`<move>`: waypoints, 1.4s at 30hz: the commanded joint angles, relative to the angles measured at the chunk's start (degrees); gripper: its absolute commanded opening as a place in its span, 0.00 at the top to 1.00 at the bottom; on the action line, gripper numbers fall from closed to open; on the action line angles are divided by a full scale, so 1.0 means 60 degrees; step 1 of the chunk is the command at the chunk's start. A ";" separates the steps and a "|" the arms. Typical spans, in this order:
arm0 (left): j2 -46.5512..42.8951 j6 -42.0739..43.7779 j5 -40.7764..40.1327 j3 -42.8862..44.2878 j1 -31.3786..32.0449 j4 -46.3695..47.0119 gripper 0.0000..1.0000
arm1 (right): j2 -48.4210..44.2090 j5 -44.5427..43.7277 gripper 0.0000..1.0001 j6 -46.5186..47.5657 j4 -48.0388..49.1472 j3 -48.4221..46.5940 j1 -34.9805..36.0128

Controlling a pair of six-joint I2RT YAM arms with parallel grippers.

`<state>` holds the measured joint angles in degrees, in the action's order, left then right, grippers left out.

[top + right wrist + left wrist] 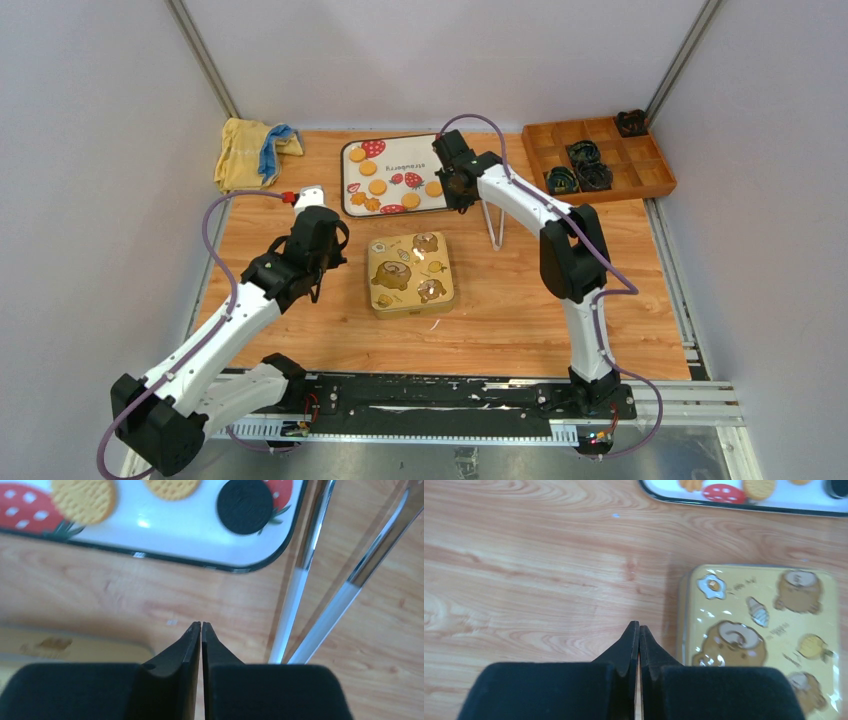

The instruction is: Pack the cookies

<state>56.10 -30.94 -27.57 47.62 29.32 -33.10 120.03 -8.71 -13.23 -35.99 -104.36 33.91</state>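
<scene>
Several golden round cookies [377, 187] lie on a white tray [395, 143] with red strawberry prints at the back middle. In the right wrist view the tray's near corner [190, 535] holds golden cookies [84, 500] and one black cookie [245, 506]. A closed yellow tin [410, 273] with bear pictures sits in front of the tray. My right gripper [462, 203] [201, 625] is shut and empty, over the wood just before the tray's right corner. My left gripper [318, 268] [639, 626] is shut and empty, just left of the tin [759, 635].
A pair of metal tongs lies right of my right gripper. A wooden divided box [640, 180] with dark cups [583, 152] is at the back right. A yellow and blue cloth [250, 150] lies at the back left.
</scene>
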 commanded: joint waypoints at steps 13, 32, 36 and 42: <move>-0.1670 0.0397 0.1871 -0.0275 -0.0033 0.0174 0.95 | 0.2796 0.0533 0.99 0.0299 -0.0784 -0.2980 -0.0992; -0.1416 0.0426 0.1929 0.0143 -0.0025 0.0182 0.95 | 0.1789 0.0773 1.00 0.0017 -0.0586 -0.0490 -0.1188; -0.1411 0.0411 0.1962 0.0121 -0.0031 0.0174 0.95 | 0.1488 0.0658 1.00 0.0022 -0.0419 -0.0010 -0.1224; -0.1475 0.0425 0.2032 0.0150 -0.0026 0.0142 0.95 | 0.1423 0.0547 1.00 0.0024 -0.0424 0.0287 -0.1490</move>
<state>47.90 -28.88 -15.97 46.92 29.32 -31.90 129.19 -4.21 -12.67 -34.39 -105.80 27.09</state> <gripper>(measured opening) 0.055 0.010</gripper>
